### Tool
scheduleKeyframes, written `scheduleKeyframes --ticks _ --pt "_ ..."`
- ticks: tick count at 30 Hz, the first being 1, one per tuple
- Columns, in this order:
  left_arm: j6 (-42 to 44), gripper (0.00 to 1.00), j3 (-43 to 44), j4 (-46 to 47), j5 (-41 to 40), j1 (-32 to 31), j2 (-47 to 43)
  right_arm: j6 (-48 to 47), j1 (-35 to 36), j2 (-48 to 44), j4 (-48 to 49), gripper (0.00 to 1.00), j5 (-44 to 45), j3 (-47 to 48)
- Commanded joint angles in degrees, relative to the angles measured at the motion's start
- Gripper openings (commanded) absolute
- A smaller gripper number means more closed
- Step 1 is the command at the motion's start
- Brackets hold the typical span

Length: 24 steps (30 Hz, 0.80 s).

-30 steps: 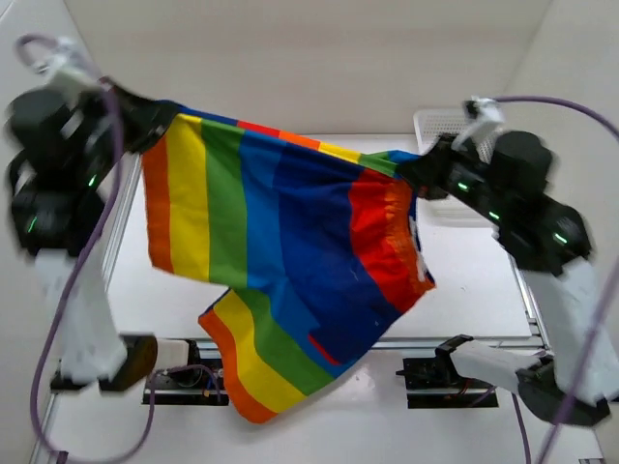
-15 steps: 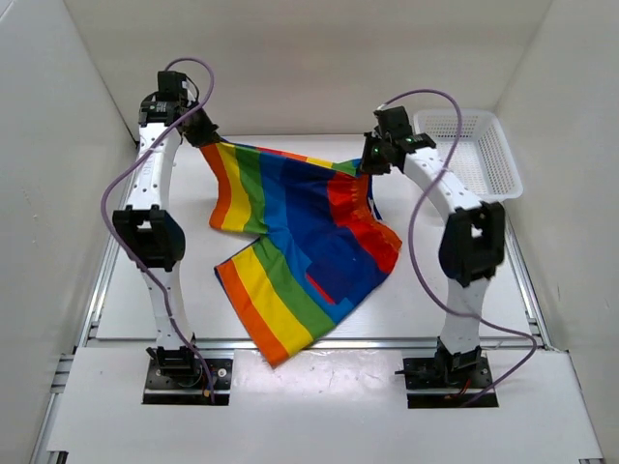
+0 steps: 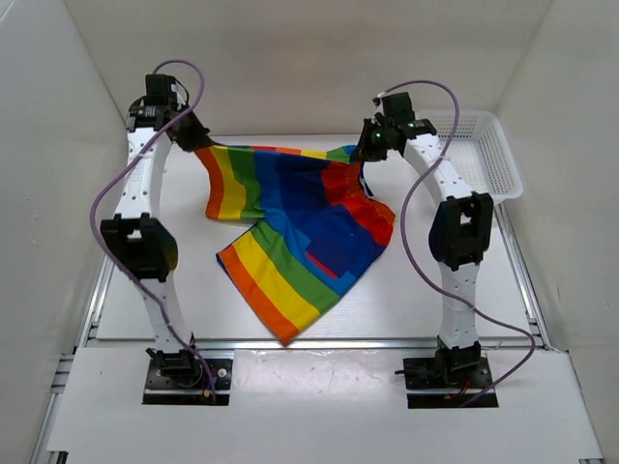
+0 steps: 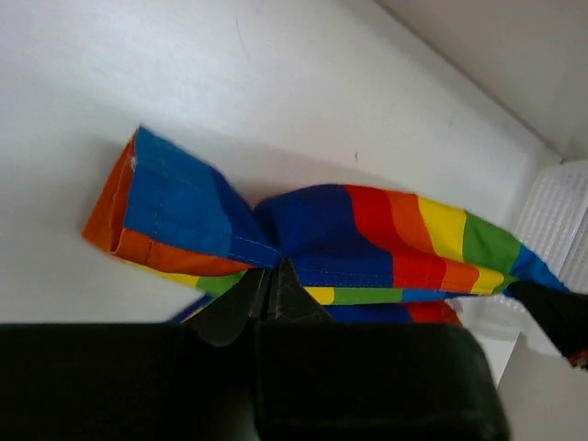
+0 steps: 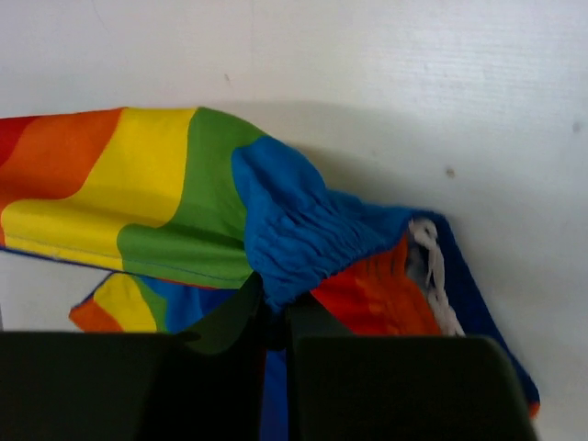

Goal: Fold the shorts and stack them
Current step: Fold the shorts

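Left fingers and right fingers pinch just thin edges of the shorts; either slipping dumps them crumpled on the worktop.

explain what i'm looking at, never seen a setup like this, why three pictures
The two white jointed things are robot arms, bolted at the near edge of a table. The wide picture comes from a fixed camera above and behind them: left arm on the left, right arm on the right. The other two come from a small camera on each wrist, looking past that arm's own jaws. Both pairs of jaws are shut on the rainbow-striped shorts, stretching one edge between them while the rest trails on the table. A white mesh basket sits at the far right.
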Motion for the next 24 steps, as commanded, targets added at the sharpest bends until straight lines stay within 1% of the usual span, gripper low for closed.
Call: scheduleKeyframes --ticks 1,2,3,5,6,8,9,10,12,13,14,15,16,17,18,19,20,21,22,23,24 --pt "0.83 0.10 -10.25 -0.30 -5.47 -3.42 -17.65 -0.90 -4.65 -8.23 -2.47 0.00 -0.17 -6.71" --pt "0.04 0.10 -13.85 -0.30 -5.48 -4.65 -20.38 -0.90 -5.26 -9.47 -1.77 0.00 -1.39 -10.13" --pt "-0.57 0.10 -21.02 -0.30 -5.48 -7.18 -25.63 -0.90 -5.26 -11.83 -1.25 0.00 -1.40 -11.81" --pt "-1.80 0.10 -28.27 -0.30 -5.48 -10.01 -30.67 -0.90 -5.79 -14.39 -1.24 0.00 -1.93 -16.46" --pt "-3.38 0.10 -35.09 -0.30 -5.48 -13.24 -35.39 -0.90 -5.79 -17.10 -0.72 0.00 -1.93 -18.14" --pt "-5.58 0.10 -41.54 -0.30 -6.01 -17.21 -39.81 -0.90 -6.49 -19.93 -0.02 0.00 -1.93 -21.31" --pt "-6.98 0.10 -44.44 -0.30 -6.70 -19.23 -43.57 -0.90 -7.19 -22.47 -0.01 0.00 -2.45 -24.37" --pt "-9.87 0.10 -49.78 -0.30 -6.71 -23.34 -45.26 -0.90 -7.98 -23.80 -0.01 0.00 -2.46 -25.88" --pt "-13.13 0.10 -54.38 -0.30 -7.24 -27.40 -48.34 -0.90 -8.77 -27.83 -0.01 0.00 -3.94 -30.87" --pt "-14.80 0.10 -56.41 -0.30 -7.24 -31.51 -50.88 -0.90 -9.48 -29.33 -0.01 0.00 -4.47 -32.90" --pt "-17.78 0.10 -59.82 -0.30 -7.76 -33.55 -52.04 -0.90 -9.48 -30.91 -0.01 0.00 -4.48 -35.01" --pt "-19.20 0.10 -61.33 -0.30 -8.37 -35.49 -53.09 -1.42 -9.48 -34.15 -0.01 0.00 -3.44 -39.30" --pt "-20.52 0.10 -62.65 -0.30 -8.38 -39.16 -54.76 -1.43 -9.48 -35.92 -0.01 0.00 -1.16 -41.60" --pt "-22.53 0.10 -64.93 -0.30 -8.90 -41.03 -55.38 -1.43 -9.48 -37.59 -0.01 0.00 0.08 -43.80" --pt "-22.55 0.10 -66.00 -0.30 -8.91 -42.79 -55.39 -1.43 -10.09 -40.65 -0.01 0.00 0.09 -48.17" --pt "-23.25 0.10 -66.70 -0.30 -8.91 -44.28 -55.39 -1.43 -10.71 -42.16 -0.01 0.00 0.09 -50.22" --pt "-23.87 0.10 -67.23 -0.30 -8.21 -47.60 -54.34 -1.43 -10.71 -45.05 -0.01 0.00 0.61 -52.24" --pt "-23.87 0.10 -68.02 -0.82 -7.68 -49.64 -53.55 -1.43 -10.71 -46.73 -0.01 0.00 1.40 -54.18" --pt "-24.74 0.10 -68.03 -0.83 -7.68 -51.57 -52.76 -1.43 -11.24 -48.49 -0.53 0.00 2.37 -58.02" --pt "-26.06 0.10 -68.55 -1.70 -7.68 -55.68 -51.10 -0.82 -11.24 -51.99 -1.23 0.00 3.42 -59.98" --pt "-26.68 0.10 -68.56 -1.70 -7.68 -57.55 -50.30 -0.81 -11.24 -53.68 -1.24 0.00 4.21 -61.74"
